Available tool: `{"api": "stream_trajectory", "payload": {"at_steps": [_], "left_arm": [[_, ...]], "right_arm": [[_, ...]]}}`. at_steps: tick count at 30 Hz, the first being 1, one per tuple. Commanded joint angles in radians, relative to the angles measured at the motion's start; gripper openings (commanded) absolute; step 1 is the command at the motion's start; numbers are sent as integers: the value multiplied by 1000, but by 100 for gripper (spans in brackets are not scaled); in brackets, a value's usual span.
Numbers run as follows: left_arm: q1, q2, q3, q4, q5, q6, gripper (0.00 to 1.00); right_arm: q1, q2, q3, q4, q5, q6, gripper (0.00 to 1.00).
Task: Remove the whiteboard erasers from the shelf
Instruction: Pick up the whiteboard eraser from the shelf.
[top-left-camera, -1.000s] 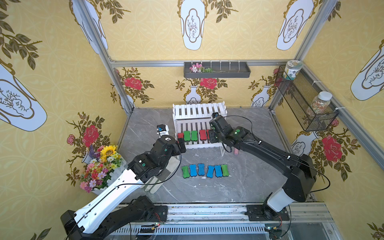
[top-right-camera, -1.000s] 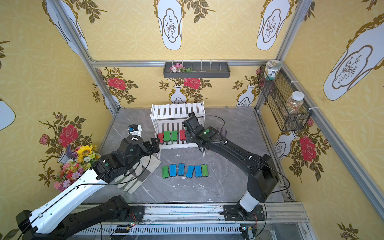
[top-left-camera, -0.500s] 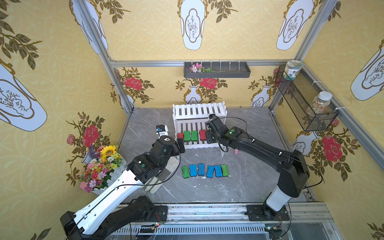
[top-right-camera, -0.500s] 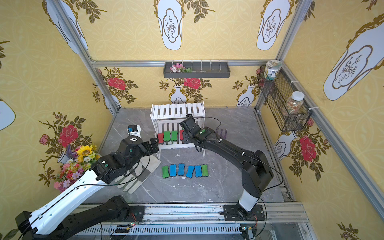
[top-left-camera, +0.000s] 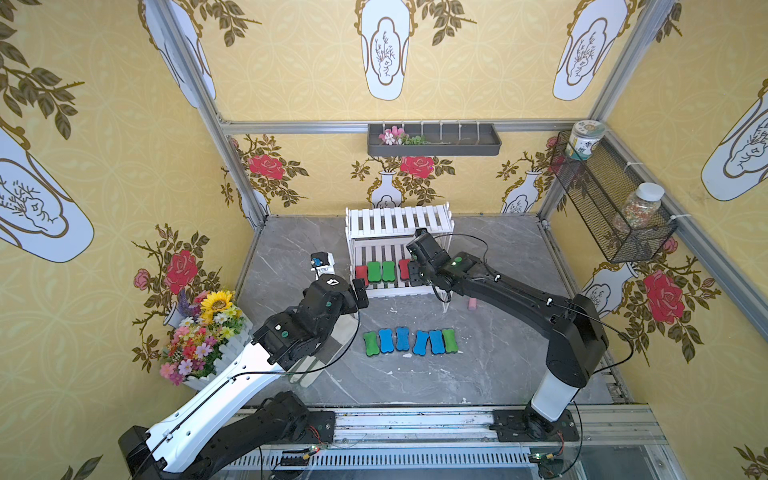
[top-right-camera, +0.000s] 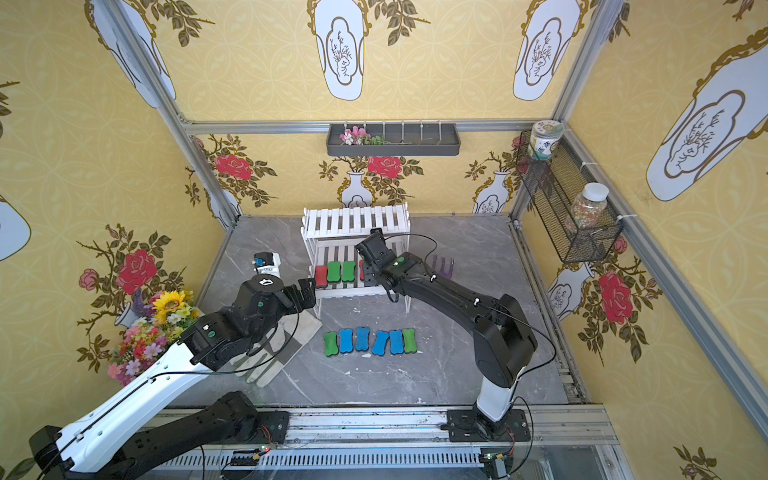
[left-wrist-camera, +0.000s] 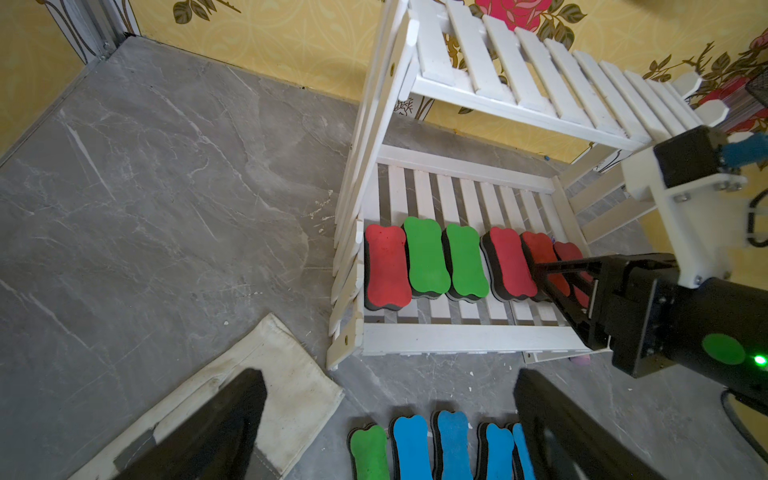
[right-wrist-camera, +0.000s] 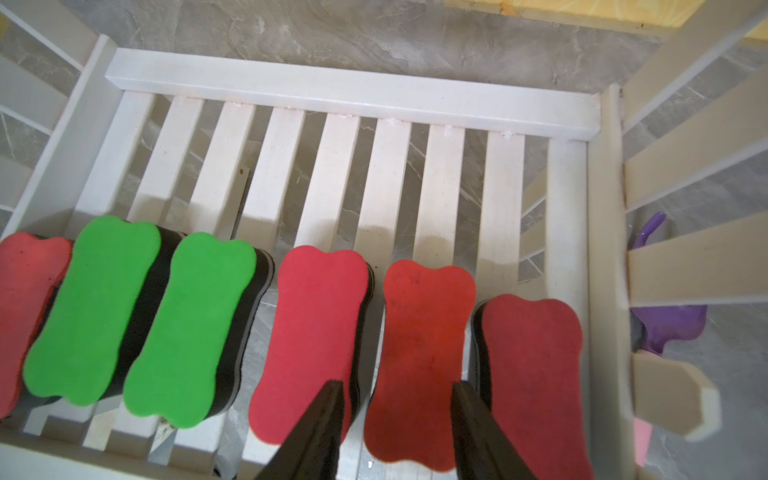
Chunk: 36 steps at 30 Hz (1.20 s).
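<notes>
With right end effector (right-wrist-camera: 398, 388) part-open astride a red eraser (right-wrist-camera: 424, 332) on the shelf (right-wrist-camera: 332, 95) and left end effector (left-wrist-camera: 388, 374) wide, I'd centre, pinch foam sides, lift straight.

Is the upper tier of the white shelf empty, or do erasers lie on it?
Empty. In both top views the upper tier shows bare slats; the six erasers on the shelf all lie on the lower tier.

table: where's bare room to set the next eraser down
Bare table between the eraser row and the front rail, and between the row and the right arm's base. Crowded beside the glove and on the lower tier of the shelf.
</notes>
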Motion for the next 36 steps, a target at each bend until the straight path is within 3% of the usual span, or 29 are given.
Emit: {"api": "stream_trajectory", "payload": {"at_steps": [1,20,36], "left_arm": [[1,-4,-8,22,-1,11,99],[1,-46,-28,39,-29,2,99],[1,-33,-27,37,-29,5,99]], "right_arm": [[-3,1,2,28,24,20,47],[9,-21,-27,68,101,39,45],[9,0,-43,95,71,55,45]]}}
